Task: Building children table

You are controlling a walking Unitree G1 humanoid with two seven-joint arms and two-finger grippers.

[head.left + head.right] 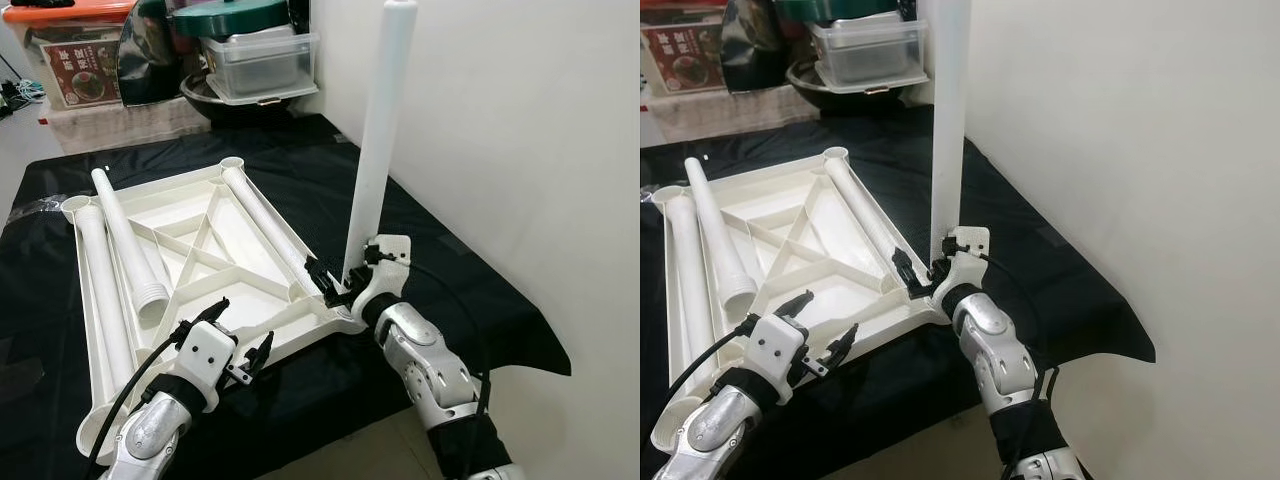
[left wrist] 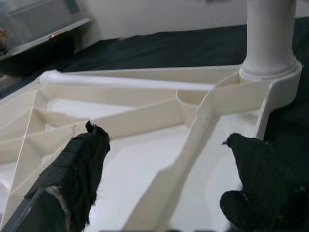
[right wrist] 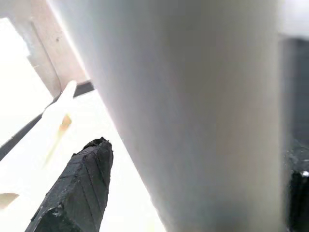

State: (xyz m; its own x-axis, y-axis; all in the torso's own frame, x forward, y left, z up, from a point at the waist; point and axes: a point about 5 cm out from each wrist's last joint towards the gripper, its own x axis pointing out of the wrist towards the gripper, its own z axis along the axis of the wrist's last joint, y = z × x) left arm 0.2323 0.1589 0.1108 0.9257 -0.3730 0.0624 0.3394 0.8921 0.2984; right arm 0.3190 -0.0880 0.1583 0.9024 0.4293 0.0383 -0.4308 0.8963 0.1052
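Observation:
A white plastic table top (image 1: 172, 215) lies upside down on a black-covered table (image 1: 455, 270). One white leg (image 1: 385, 120) stands upright in its near right corner socket (image 2: 270, 72). My right gripper (image 1: 345, 265) is open around the base of that leg, one finger on each side, with a narrow gap at the finger (image 3: 77, 188) in the right wrist view. Three more legs lie flat on the top: two at the left (image 1: 125, 240) and one along the right rib (image 1: 265, 215). My left gripper (image 1: 240, 328) hangs open over the near edge, holding nothing.
A white wall (image 1: 520, 120) runs close along the right side. Stacked storage boxes (image 1: 80, 60), a clear lidded container (image 1: 260, 60) and dark pots crowd the far end. The black table's front right corner (image 1: 545, 350) drops off to the floor.

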